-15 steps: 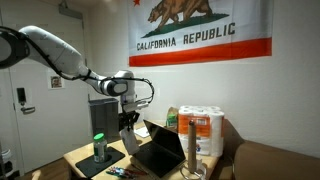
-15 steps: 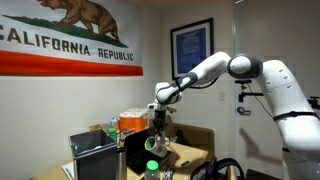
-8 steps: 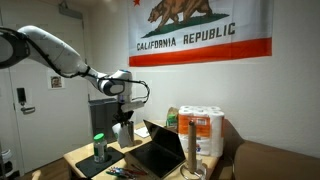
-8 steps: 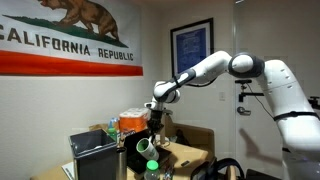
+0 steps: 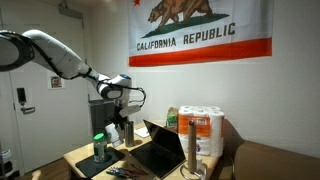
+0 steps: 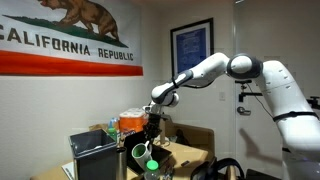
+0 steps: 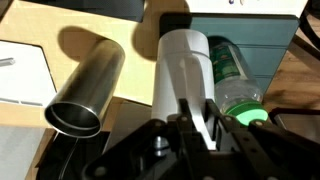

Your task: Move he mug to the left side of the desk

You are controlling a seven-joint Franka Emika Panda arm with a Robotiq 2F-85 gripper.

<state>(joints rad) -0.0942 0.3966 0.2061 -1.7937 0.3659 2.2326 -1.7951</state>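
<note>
A large California Republic flag [image 5: 200, 30] with a bear and a red stripe hangs on the wall behind the scene. Below it is the light tan wooden table [image 5: 80, 156], which carries everything else. The white, jointed robot arm [image 5: 60, 55] reaches in over the table.

An open black laptop [image 5: 156, 150] stands near the middle of the table. Behind it is a wrapped pack of white paper towel rolls [image 5: 206, 130].

A tall clear jar with a green lid [image 5: 99, 147] stands near the table's edge. In the wrist view the jar [image 7: 232, 78] lies just beside the mug on one flank. A slim, shiny metal bottle [image 7: 88, 90] lies near the mug on the other flank.

The small white cylindrical mug [image 7: 180, 70] sits between the two, gripped in the claw [image 7: 190, 125], whose dark fingers are clamped on its handle. In both exterior views the mug [image 5: 115, 132] [image 6: 141, 152] hangs under the wrist, close to the green-lidded jar. It seems lifted off the table, though the small views leave that unsure.
</note>
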